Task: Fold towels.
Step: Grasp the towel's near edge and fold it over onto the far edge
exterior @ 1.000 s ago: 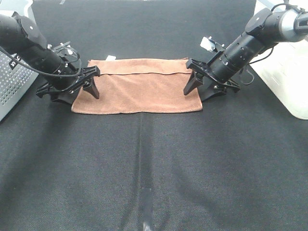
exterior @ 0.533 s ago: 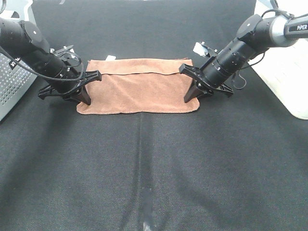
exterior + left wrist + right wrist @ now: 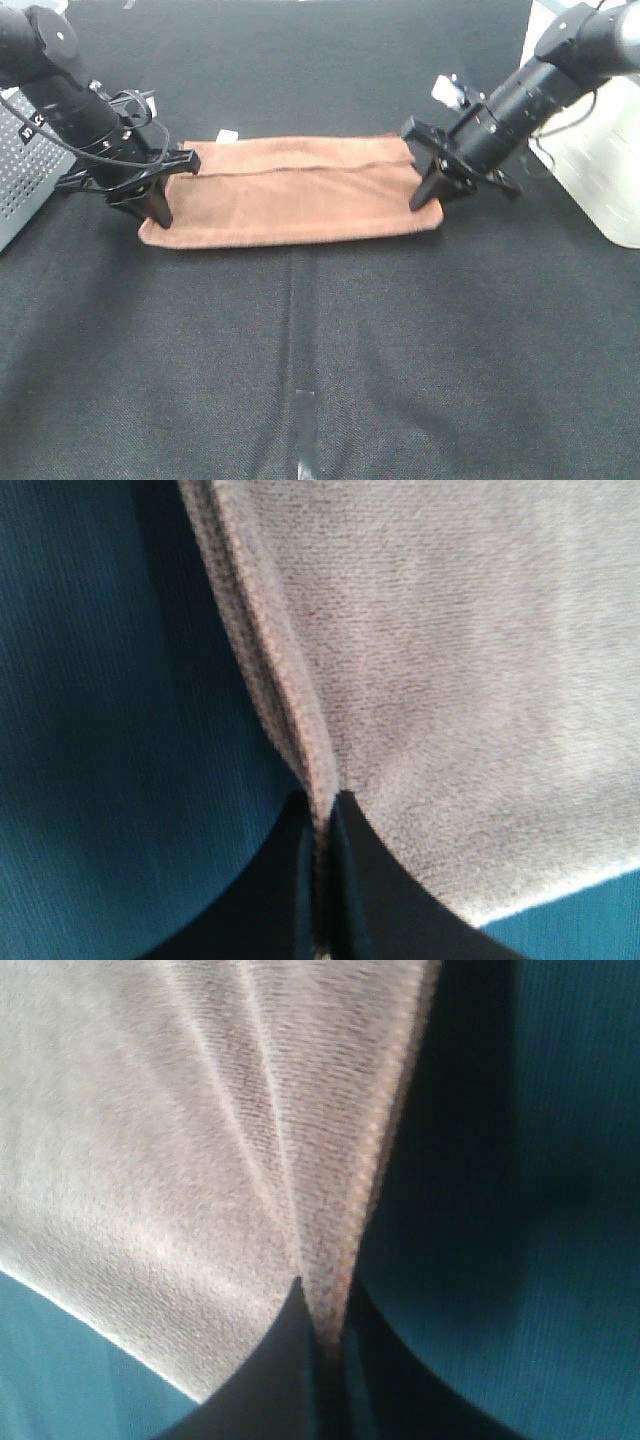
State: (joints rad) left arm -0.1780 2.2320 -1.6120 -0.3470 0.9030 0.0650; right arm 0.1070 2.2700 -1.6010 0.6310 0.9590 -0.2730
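The reddish-brown towel (image 3: 290, 190) lay stretched lengthwise on the black table (image 3: 300, 340). It was folded so that 1 long hem ran across its upper layer near the far edge. A small white tag (image 3: 228, 135) showed at the towel's far left corner. The left pincer (image 3: 158, 212) was clenched on the towel's left short edge near the front corner, and the left wrist view showed its 2 fingers (image 3: 265, 910) pinching the hem. The right pincer (image 3: 425, 197) was likewise clenched on the towel's right short edge, with cloth layers gathered between its fingers (image 3: 265, 1390). A grey perforated box (image 3: 20, 170) stood left of the towel, and a white object (image 3: 600, 150) stood right of it.
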